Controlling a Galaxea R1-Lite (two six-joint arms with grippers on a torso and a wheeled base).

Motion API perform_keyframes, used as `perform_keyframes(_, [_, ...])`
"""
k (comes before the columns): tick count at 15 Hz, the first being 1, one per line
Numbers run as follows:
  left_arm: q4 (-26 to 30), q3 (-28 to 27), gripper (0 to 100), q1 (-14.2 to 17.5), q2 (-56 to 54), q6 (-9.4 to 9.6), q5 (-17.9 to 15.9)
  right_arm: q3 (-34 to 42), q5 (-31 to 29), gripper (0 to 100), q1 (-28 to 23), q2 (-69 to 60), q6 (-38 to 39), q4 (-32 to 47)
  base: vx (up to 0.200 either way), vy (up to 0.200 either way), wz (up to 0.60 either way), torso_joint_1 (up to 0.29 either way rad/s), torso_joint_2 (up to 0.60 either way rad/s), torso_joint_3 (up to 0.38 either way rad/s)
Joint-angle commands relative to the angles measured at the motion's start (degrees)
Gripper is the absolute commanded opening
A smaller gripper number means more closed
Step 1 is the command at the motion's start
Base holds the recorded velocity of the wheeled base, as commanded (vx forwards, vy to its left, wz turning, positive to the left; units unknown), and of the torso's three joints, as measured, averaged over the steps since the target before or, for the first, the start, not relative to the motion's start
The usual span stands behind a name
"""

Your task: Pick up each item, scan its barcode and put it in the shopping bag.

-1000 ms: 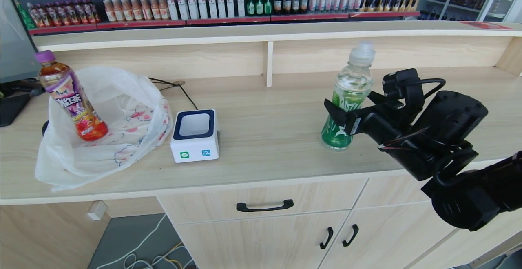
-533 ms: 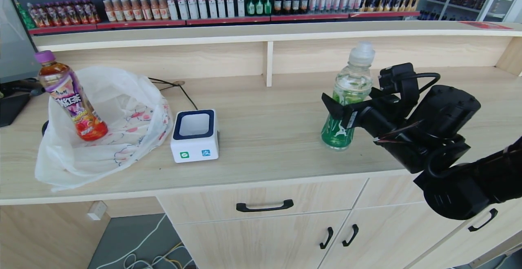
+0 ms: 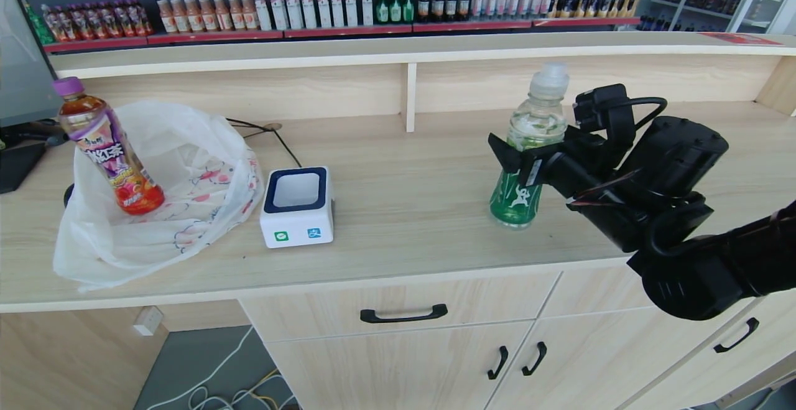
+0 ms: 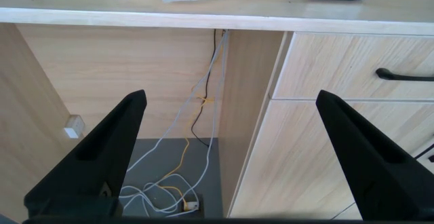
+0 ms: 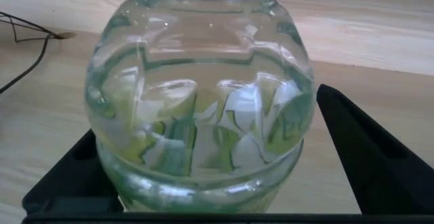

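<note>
The right tool (image 3: 521,156) is brought higher around the bottle (image 3: 518,201) at 3 o'clock; it is not clamping yet; lifting is expected.

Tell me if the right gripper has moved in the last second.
Yes. The right gripper has risen along the green bottle, which stands unmoved on the counter, toward its clear shoulder.

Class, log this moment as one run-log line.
right gripper: around green bottle standing on counter | left gripper: open, below counter | tea bottle: upright on shopping bag
</note>
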Motion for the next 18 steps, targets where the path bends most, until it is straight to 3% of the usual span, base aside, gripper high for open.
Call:
perform_keyframes(1, [0.0, 0.0, 100, 0.0, 0.0, 0.00, 0.0, 0.0, 0.0, 100, 0.0, -0.1, 0.0, 0.0, 0.000, 0.000, 0.00, 0.000, 0.00, 0.000])
perform_keyframes(4, [0.0, 0.0, 100, 0.0, 0.0, 0.00, 0.0, 0.2, 0.0, 100, 0.0, -0.2, -0.1, 0.0, 0.000, 0.000, 0.00, 0.000, 0.00, 0.000])
perform_keyframes(5, [0.0, 0.0, 100, 0.0, 0.0, 0.00, 0.1, 0.5, 0.0, 0, 0.0, -0.3, -0.2, 0.0, 0.000, 0.000, 0.00, 0.000, 0.00, 0.000])
perform_keyframes(18, [0.0, 0.0, 100, 0.0, 0.0, 0.00, 0.0, 0.4, 0.1, 0, 0.0, -3.3, -0.1, 0.0, 0.000, 0.000, 0.00, 0.000, 0.00, 0.000])
